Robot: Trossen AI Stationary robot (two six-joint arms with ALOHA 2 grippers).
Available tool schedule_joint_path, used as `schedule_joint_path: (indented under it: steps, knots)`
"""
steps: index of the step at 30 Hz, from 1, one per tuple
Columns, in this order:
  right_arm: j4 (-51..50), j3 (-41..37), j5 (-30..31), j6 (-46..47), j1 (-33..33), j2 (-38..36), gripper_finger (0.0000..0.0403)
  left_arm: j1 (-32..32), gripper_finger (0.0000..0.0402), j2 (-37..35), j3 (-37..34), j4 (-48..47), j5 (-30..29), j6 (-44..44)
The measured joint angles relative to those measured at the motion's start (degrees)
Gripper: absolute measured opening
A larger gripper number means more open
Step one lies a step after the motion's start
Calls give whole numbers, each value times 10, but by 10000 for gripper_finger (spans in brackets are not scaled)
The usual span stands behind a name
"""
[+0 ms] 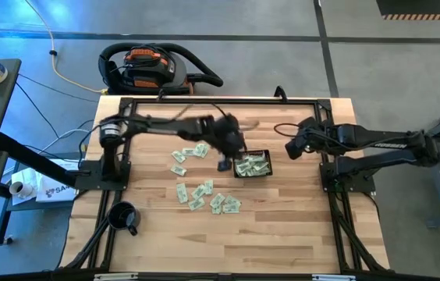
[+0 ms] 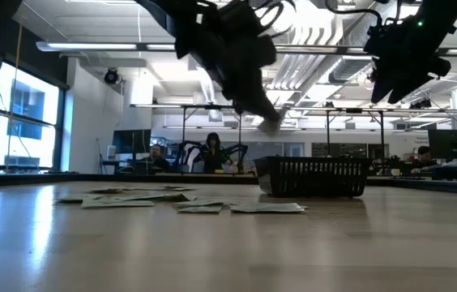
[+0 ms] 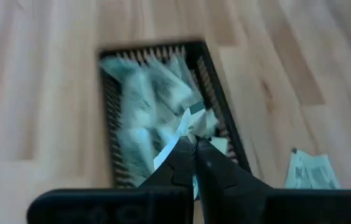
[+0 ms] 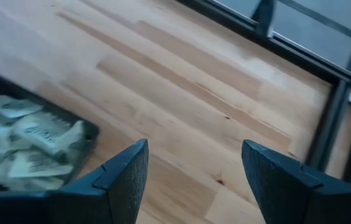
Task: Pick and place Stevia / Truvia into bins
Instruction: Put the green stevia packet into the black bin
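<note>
The left end effector (image 3: 194,144) fills the near edge of its wrist view, its two dark fingers (image 3: 178,163) pinched together on a pale sachet (image 3: 177,134) that sticks out from between the tips. Just beyond it sits the black basket (image 3: 222,124), already holding a heap of green and white sachets. In the high view the left end effector (image 1: 226,162) hangs over the desk (image 1: 282,234) at the basket's (image 1: 252,153) nine o'clock edge, at the middle of the desk. Loose Stevia sachets (image 1: 204,195) lie scattered at seven to nine o'clock from the basket, some near it and others farther off. A black mug (image 1: 123,217) stands well apart at the desk's seven o'clock corner. The right end effector (image 1: 292,147) hovers at the basket's three o'clock side, near it but not touching, with its fingers (image 4: 126,171) spread wide and nothing between them. From desk height, the flat sachets (image 2: 200,207) lie nearest, the basket (image 2: 313,177) behind them, and the left end effector (image 2: 271,122) is raised above and beside it. Far behind, people sit at tables in the room.
</note>
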Motion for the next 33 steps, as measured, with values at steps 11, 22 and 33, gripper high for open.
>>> schedule_joint_path:
  steps: [11,22,33]
  knots:
    - [23,0,3,29,86,0,249,-64,41,86,16,60,-137,-103]
    - [23,0,29,47,118,0,249,-66,96,122,52,58,-189,-102]
    - [18,0,74,49,117,0,249,-66,222,112,213,-160,-200,-58]
